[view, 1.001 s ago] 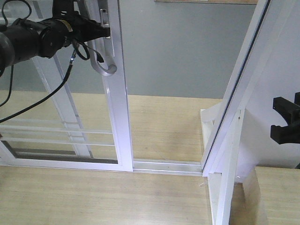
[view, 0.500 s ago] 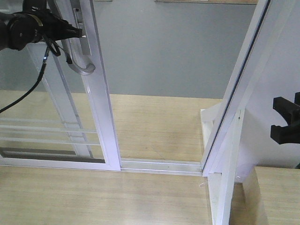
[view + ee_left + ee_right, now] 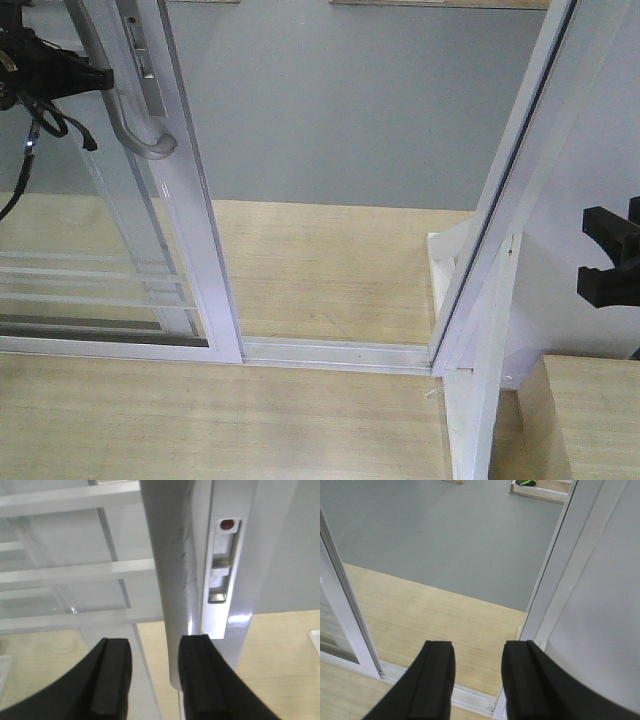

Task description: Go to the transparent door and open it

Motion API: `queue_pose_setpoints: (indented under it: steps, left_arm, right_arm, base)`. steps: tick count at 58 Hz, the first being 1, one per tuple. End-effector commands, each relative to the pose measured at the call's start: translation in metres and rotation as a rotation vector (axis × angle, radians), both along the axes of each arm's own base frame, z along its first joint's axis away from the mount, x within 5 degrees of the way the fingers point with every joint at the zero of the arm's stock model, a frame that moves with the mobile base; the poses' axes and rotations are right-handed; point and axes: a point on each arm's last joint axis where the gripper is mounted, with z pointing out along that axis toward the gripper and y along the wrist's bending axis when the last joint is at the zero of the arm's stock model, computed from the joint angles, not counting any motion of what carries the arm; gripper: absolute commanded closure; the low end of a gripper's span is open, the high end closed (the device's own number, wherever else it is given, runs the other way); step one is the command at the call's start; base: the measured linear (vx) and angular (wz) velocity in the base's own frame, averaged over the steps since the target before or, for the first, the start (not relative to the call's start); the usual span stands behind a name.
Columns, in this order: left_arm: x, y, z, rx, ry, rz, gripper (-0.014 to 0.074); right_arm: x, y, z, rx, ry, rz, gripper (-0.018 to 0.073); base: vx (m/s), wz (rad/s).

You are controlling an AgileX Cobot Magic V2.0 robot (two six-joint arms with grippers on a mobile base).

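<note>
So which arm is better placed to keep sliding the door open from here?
Left. Its end effector sits at the transparent door's silver handle, fingers beside the bar. The right end effector hangs open over the doorway, holding nothing, far from the handle.

My left gripper (image 3: 152,680): matte black, two broad flat fingers (image 3: 111,677) with rounded tips. My left arm (image 3: 40,70): black housing, black cables (image 3: 25,160) looping below. My right gripper (image 3: 477,680): matching matte black fingers, squared black bracket at its side.
</note>
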Motion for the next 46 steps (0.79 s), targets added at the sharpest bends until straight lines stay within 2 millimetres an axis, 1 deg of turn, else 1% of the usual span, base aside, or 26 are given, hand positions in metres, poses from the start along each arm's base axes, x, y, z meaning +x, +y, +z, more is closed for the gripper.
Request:
queue_pose_setpoints:
  steps: [1, 5, 11, 15, 19, 24, 25, 28, 32, 42, 46]
  left_arm:
    - [-0.019, -0.003, 0.048, -0.016, -0.2, -0.022, 0.0229]
    - [-0.035, -0.003, 0.054, -0.018, -0.222, -0.026, 0.0229]
    - [-0.068, -0.002, 0.062, -0.037, -0.264, -0.027, 0.0229]
    - [-0.093, -0.001, 0.067, -0.069, -0.297, -0.019, 0.0229]
    - [-0.124, 0.0, 0.07, -0.109, -0.338, -0.012, 0.0229]
    - [-0.159, 0.002, 0.074, -0.116, -0.393, -0.015, 0.0229]
    - [-0.164, 0.002, 0.072, -0.116, -0.393, -0.015, 0.0229]
    - [-0.184, 0.003, 0.074, -0.113, -0.423, -0.017, 0.0229]
    - [-0.205, 0.005, 0.07, -0.112, -0.414, -0.012, 0.0229]
    - [-0.244, 0.007, 0.07, -0.112, -0.444, -0.006, 0.023]
    - [-0.253, 0.008, 0.07, -0.107, -0.457, -0.006, 0.023]
  right_arm:
    - [0.002, 0.0, 0.016, 0.007, -0.107, -0.001, 0.0243]
    - [0.002, 0.0, 0.016, 0.007, -0.104, -0.001, 0.0243]
    - [0.002, 0.0, 0.015, 0.006, -0.091, -0.001, 0.0243]
    - [0.002, 0.0, 0.015, 0.006, -0.091, -0.001, 0.0243]
    - [0.002, 0.0, 0.015, 0.006, -0.091, -0.001, 0.0243]
    - [0.002, 0.0, 0.015, 0.006, -0.091, -0.001, 0.0243]
    - [0.002, 0.0, 0.015, 0.006, -0.091, -0.001, 0.0243]
    - [0.002, 0.0, 0.015, 0.006, -0.091, -0.001, 0.0243]
    - [0.002, 0.0, 0.015, 0.006, -0.091, -0.001, 0.0243]
    - [0.002, 0.0, 0.015, 0.006, -0.091, -0.001, 0.0243]
    - [0.002, 0.0, 0.015, 0.006, -0.091, -0.001, 0.0243]
  base:
    - [0.0, 0.0]
    - [0.0, 0.0]
    - [0.0, 0.0]
    - [0.0, 0.0]
    - [0.0, 0.0]
    - [0.0, 0.0]
    - [0.0, 0.0]
    - [0.0, 0.0]
    - [0.0, 0.0]
    - [0.0, 0.0]
    - [0.0, 0.0]
